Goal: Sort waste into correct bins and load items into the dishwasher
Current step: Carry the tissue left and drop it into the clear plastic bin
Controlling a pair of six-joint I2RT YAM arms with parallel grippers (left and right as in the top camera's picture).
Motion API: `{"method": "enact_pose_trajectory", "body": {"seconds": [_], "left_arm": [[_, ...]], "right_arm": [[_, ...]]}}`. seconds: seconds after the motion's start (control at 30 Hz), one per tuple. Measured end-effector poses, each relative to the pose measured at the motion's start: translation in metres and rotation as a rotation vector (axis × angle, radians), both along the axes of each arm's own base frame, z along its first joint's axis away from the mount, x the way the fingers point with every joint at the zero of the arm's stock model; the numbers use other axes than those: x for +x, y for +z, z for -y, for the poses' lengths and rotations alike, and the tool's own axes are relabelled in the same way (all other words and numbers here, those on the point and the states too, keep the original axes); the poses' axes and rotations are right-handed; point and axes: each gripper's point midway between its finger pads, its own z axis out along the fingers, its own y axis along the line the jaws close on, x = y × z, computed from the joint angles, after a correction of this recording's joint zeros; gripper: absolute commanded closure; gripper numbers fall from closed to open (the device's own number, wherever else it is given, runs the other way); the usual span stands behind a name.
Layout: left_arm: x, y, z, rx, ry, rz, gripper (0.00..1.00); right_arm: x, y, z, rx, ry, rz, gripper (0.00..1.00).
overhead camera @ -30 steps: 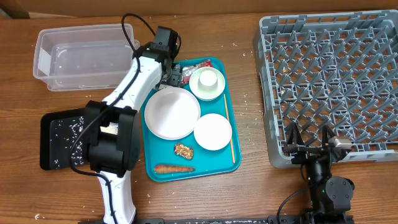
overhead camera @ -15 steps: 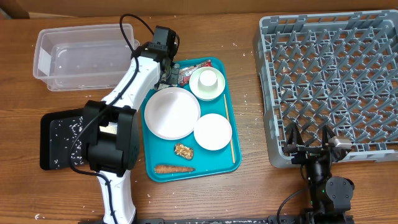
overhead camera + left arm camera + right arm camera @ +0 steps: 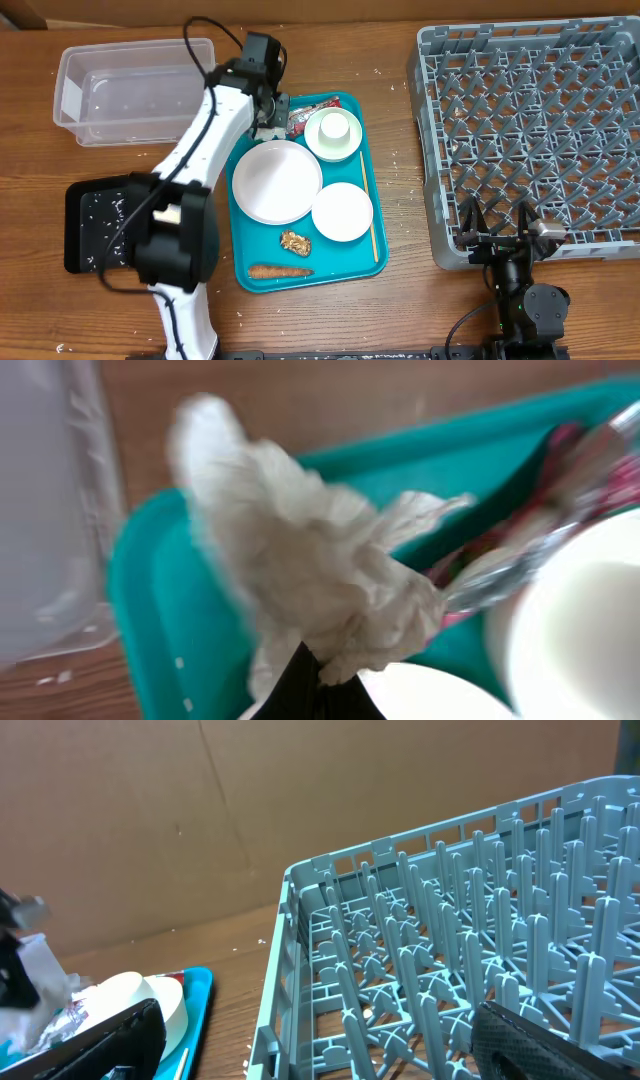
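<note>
**A:** Where is the crumpled white paper napkin (image 3: 310,570) sitting right now?

**B:** It is hanging over the far left corner of the large teal plastic tray (image 3: 160,620). The left fingers (image 3: 310,685) are clenching on its lower folds. The left wrist view is blurring, so I cannot tell whether it is clearing the tray floor.

**A:** How is it going to handle?

**B:** I am judging it very light and soft, crushing under the pinch rather than slipping out. Nothing about it is breaking. The thick wadded middle is giving the safer hold, since a loose flap could be tearing or pulling free.

**A:** Is anything crowding it?

**B:** The small red snack wrapper (image 3: 300,118) is lying just beside it. Past that, the small white round cup (image 3: 333,127) is standing upright. The wrapper looks light too, so it could be dragging along with the napkin.

**A:** And the 2 bins?

**B:** The clear plastic rectangular tub (image 3: 130,90) is sitting on the counter near the tray's left side, and it looks the closer of the 2. The shallow black rectangular tray (image 3: 80,245) is lying nearer the robot's base, with loose white rice grains (image 3: 110,205) scattered in it.

**A:** What is the other arm doing?

**B:** The right fingers (image 3: 540,1040) are standing released and wide, gripping nothing. They are waiting at the near edge of the large grey plastic dish rack (image 3: 530,120), well apart from the napkin.
</note>
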Motion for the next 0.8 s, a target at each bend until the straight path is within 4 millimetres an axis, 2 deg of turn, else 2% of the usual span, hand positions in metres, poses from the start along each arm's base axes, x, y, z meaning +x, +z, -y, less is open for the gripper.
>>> {"method": "enact_pose_trajectory", "body": {"seconds": [0.17, 0.27, 0.3, 0.5, 0.67, 0.7, 0.73, 0.77, 0.8], "left_arm": [[0.004, 0.072, -0.006, -0.028, 0.034, 0.156, 0.96], [0.004, 0.104, -0.016, -0.034, 0.068, 0.228, 0.96], [0.004, 0.109, -0.022, -0.025, 0.083, 0.241, 0.96], [0.019, 0.127, -0.086, 0.112, 0.327, 0.353, 0.96], [0.022, 0.136, -0.136, 0.174, 0.473, 0.401, 0.95], [0.023, 0.136, -0.145, 0.181, 0.492, 0.403, 0.78], [0.025, 0.137, -0.156, 0.184, 0.521, 0.416, 0.44], [0.026, 0.136, -0.165, 0.184, 0.538, 0.418, 0.04], [0.028, 0.134, -0.17, 0.186, 0.547, 0.419, 0.0]], "right_arm": [[0.0, 0.0, 0.0, 0.0, -0.001, 0.0, 0.0], [0.0, 0.0, 0.0, 0.0, 0.0, 0.0, 0.0], [0.0, 0.0, 0.0, 0.0, 0.0, 0.0, 0.0], [0.0, 0.0, 0.0, 0.0, 0.0, 0.001, 0.0], [0.0, 0.0, 0.0, 0.0, -0.001, 0.0, 0.0], [0.0, 0.0, 0.0, 0.0, 0.0, 0.0, 0.0], [0.0, 0.0, 0.0, 0.0, 0.0, 0.001, 0.0], [0.0, 0.0, 0.0, 0.0, 0.0, 0.0, 0.0], [0.0, 0.0, 0.0, 0.0, 0.0, 0.0, 0.0]]}}
